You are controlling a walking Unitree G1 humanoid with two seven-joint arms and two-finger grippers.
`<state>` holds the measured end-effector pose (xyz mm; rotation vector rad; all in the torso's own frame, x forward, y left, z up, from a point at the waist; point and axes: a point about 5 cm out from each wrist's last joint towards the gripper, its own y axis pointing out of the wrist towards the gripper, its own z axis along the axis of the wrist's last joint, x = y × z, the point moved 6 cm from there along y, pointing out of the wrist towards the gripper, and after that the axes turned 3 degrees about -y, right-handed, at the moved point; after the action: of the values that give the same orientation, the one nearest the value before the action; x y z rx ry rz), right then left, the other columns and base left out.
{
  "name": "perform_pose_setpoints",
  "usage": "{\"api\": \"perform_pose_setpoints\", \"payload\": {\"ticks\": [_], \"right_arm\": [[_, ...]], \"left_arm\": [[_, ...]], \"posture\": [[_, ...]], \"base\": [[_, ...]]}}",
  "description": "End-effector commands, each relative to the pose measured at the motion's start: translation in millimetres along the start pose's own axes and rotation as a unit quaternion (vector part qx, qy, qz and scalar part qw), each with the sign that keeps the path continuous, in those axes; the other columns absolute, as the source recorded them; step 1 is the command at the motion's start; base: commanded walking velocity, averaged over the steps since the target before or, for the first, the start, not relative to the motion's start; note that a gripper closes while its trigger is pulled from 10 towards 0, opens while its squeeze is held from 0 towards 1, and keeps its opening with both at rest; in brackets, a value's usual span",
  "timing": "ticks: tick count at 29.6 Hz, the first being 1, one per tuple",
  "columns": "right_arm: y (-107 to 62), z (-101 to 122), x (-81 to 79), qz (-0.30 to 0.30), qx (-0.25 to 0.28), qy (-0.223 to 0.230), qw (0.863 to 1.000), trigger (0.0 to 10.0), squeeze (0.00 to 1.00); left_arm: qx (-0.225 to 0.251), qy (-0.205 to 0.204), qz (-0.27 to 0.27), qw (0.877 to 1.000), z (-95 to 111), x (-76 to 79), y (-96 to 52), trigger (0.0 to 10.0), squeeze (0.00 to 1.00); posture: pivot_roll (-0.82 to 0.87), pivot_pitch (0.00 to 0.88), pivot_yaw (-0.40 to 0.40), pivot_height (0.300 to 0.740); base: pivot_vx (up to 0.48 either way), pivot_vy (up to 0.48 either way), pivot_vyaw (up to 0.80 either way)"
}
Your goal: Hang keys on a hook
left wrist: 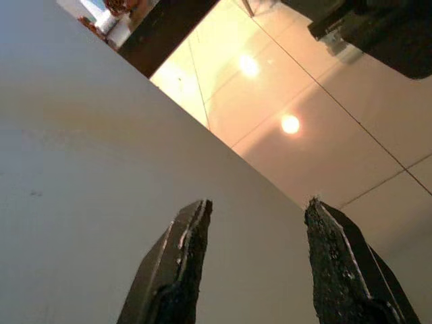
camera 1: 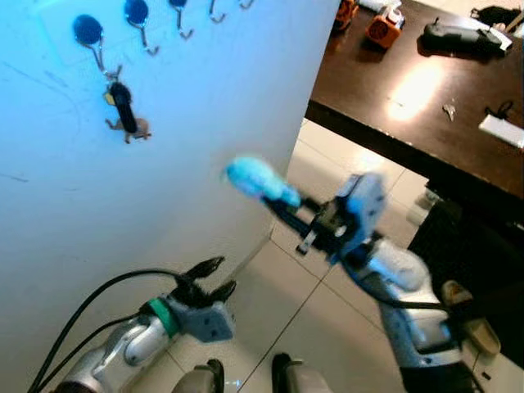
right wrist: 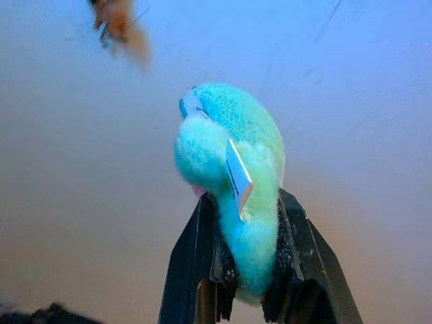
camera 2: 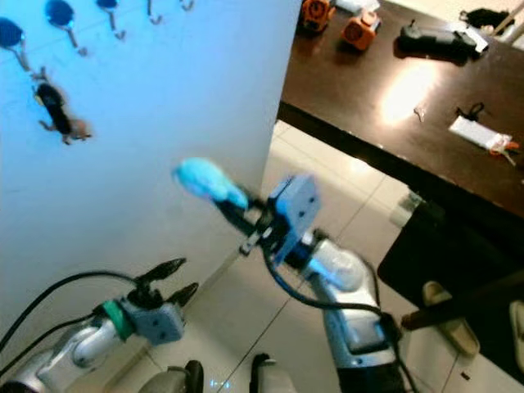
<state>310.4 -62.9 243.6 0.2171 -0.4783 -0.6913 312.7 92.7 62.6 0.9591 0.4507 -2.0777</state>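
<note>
The right gripper (camera 1: pixel 282 205) is raised in front of a pale wall (camera 1: pixel 188 139), its two black fingers closed on a fluffy turquoise toy (right wrist: pixel 233 162). In the right wrist view the toy bulges out above the fingertips, and a small white tag (right wrist: pixel 237 177) sticks out of its side; whatever is printed on the tag is too small to read. No key can be made out on the toy from here. High on the wall runs a row of hooks (camera 1: pixel 182 18), some with round dark blue bases. From the hook nearest the robot's left (camera 1: pixel 88 33) hangs a set of keys (camera 1: pixel 124 110) with a black fob and a small brown charm, well apart from the toy and above it. The left gripper (camera 1: pixel 209 278) is held low beside the wall, over the tiled floor (camera 1: pixel 319 270), with its fingers spread apart and nothing between them; the left wrist view shows the two dark fingertips against the wall's flat surface. To the robot's right stands a dark table (camera 1: pixel 409 90) carrying orange and black objects (camera 1: pixel 383 26), a black device (camera 1: pixel 463 34) and a white packet (camera 1: pixel 501 129); no writing on them is legible.
</note>
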Motion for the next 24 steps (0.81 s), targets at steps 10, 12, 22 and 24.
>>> {"api": "perform_pose_setpoints", "payload": {"ticks": [10,12,22,24], "right_arm": [[29.1,30.9,17.2,-0.023,0.037,-0.134,0.990,10.0,0.00],[35.8,33.0,17.8,-0.020,0.040,-0.149,0.988,10.0,0.00],[57.0,61.5,30.0,-0.044,0.056,-0.241,0.968,10.0,0.00],[57.7,66.4,33.7,-0.054,0.059,-0.251,0.965,10.0,0.00]], "left_arm": [[-0.125,-0.262,-0.086,0.953,-30.1,61.6,-18.5,10.0,0.00],[-0.131,-0.286,-0.081,0.946,-31.0,62.7,-19.9,10.0,0.00],[-0.145,-0.296,-0.052,0.943,-37.6,56.8,-17.9,10.0,0.00],[-0.145,-0.295,-0.050,0.943,-38.1,56.6,-17.5,10.0,0.00]], "posture": [[-0.16,0.189,0.054,0.740],[-0.15,0.188,0.051,0.740],[-0.12,0.178,0.026,0.740],[-0.12,0.178,0.026,0.740]], "base": [[0.000,0.000,0.00],[0.000,0.000,0.00],[0.000,0.000,0.00],[0.000,0.000,0.00]]}}
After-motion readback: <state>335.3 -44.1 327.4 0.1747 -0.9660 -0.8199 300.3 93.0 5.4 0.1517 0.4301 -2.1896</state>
